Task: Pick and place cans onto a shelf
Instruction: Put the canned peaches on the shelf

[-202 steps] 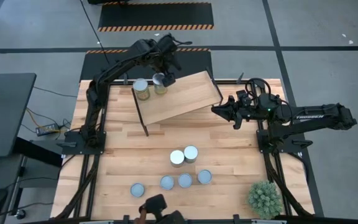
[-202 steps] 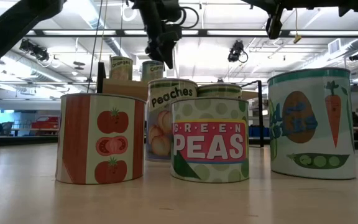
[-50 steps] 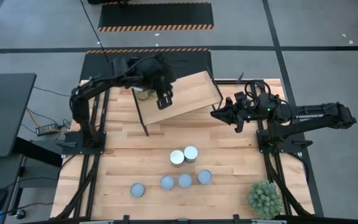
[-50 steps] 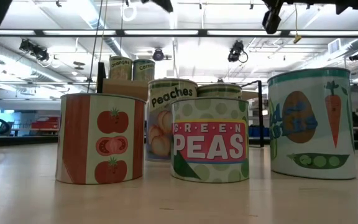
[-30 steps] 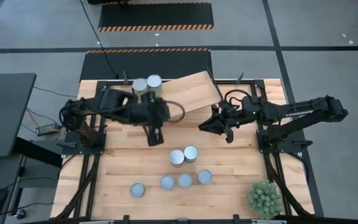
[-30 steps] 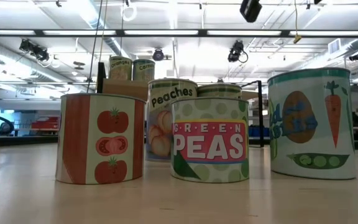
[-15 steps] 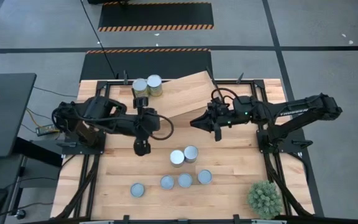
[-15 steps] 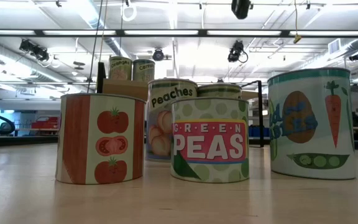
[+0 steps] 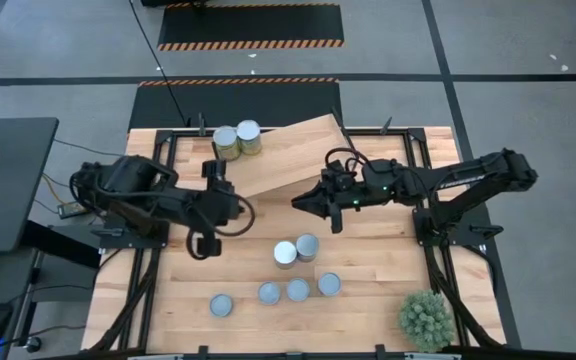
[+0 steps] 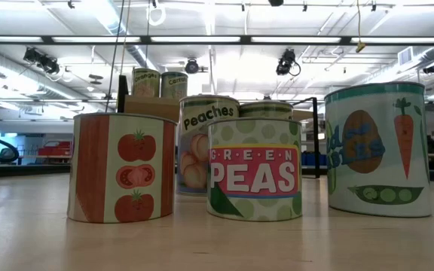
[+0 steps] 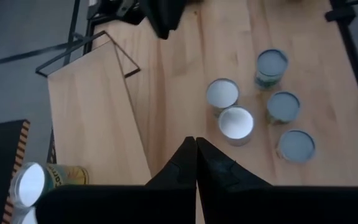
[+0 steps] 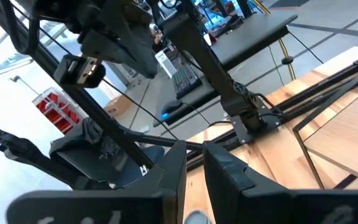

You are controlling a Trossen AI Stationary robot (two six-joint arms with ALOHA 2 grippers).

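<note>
Cans untouched: left hand clenched empty, right hand seemingly barely parted, empty.

Read from the level camera, since neither pincer shows there to place things by: the middle can on the worktop carries "GREEN PEAS" in white letters on a pink band. Just behind it to its left, another can reads "Peaches". Farther back, on the shelf, one small can seems to read "Oranges"; the word on its neighbour is too small to make out. The tomato can shows drawings only; the carrot can has blue lettering too.
</note>
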